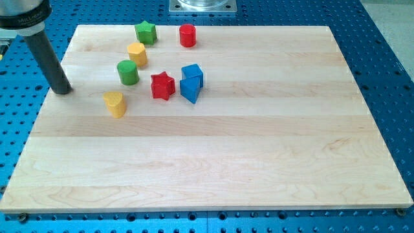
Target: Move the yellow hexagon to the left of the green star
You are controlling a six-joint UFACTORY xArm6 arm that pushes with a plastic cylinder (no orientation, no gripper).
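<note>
between yellow hexagon [137, 54] and my tip [63, 90], only a green cylinder [127, 72] nearby; green star [146, 32] above; no claw.

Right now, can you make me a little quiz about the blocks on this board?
1. True or false: my tip touches the yellow hexagon.
2. Which block sits nearest the green star? A) blue cube B) yellow hexagon C) red star
3. Fill in: the red cylinder lies to the view's ____ of the green star.

Key: 1 false, my tip stands apart at the view's left; 2 B; 3 right.
</note>
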